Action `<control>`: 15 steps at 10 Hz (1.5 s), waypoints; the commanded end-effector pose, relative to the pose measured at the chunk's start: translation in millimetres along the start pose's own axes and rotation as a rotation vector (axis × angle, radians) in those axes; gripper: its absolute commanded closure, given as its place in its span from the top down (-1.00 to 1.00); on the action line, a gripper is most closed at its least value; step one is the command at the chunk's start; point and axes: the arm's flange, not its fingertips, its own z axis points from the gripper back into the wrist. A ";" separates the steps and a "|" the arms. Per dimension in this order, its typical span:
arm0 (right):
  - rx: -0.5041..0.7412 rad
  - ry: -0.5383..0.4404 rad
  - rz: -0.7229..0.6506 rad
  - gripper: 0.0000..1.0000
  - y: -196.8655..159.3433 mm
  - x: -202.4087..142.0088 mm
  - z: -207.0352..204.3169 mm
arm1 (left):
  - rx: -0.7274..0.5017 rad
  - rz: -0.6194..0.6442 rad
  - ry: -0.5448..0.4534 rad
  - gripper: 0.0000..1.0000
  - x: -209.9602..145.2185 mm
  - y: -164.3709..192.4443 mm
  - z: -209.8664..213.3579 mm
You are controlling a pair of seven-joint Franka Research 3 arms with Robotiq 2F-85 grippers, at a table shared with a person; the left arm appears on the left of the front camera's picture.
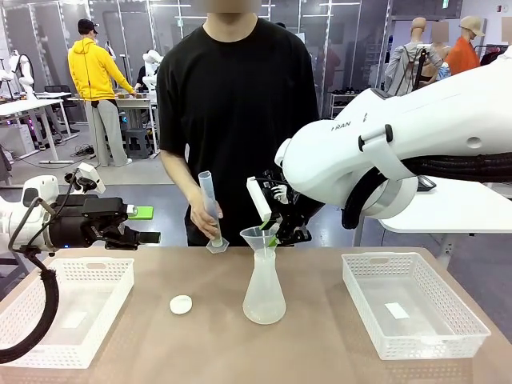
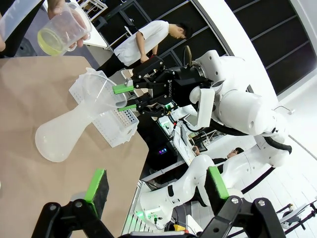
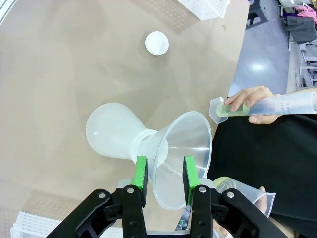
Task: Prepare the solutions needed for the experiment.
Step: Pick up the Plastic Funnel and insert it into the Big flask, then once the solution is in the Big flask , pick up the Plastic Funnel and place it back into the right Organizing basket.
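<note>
A clear funnel point(image 3: 198, 134) stands with its rim between the fingers point(image 3: 141, 174) of the right gripper point(image 3: 165, 158), its stem in a frosted flask point(image 3: 111, 133) just beyond them, a white disc point(image 3: 157, 42) farther beyond on the table point(image 3: 49, 74).

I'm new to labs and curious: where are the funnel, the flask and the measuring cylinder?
funnel point(image 3: 182, 135): right wrist view, inside of its cone.
flask point(image 1: 264, 302): front view, its wide body.
measuring cylinder point(image 1: 206, 190): front view, upper tube.

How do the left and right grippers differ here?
The left gripper is open and empty; the right gripper has its pads either side of the funnel rim. The left one hovers near the left basket; the right is above the flask. Both have green pads.
</note>
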 end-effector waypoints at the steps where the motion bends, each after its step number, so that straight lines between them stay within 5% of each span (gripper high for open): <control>1: -0.003 -0.003 -0.002 -0.23 -1.5 -0.6 0.9 | -0.020 0.008 -0.012 1.00 1.1 -1.2 -1.0; 9: 0.000 0.001 0.000 -0.23 0.0 -0.2 0.0 | -0.020 0.008 -0.012 1.00 1.1 -1.2 -1.0; 12: -0.076 0.026 0.022 -0.23 8.1 27.2 38.6 | -0.020 0.008 -0.012 1.00 1.1 -1.2 -1.0; 13: -0.114 0.035 0.017 0.15 11.3 31.7 50.7 | -0.020 0.008 -0.012 1.00 1.1 -1.2 -1.0; 15: -0.155 -0.029 0.007 0.15 21.9 28.4 74.5 | -0.020 0.008 -0.012 1.00 1.1 -1.2 -1.0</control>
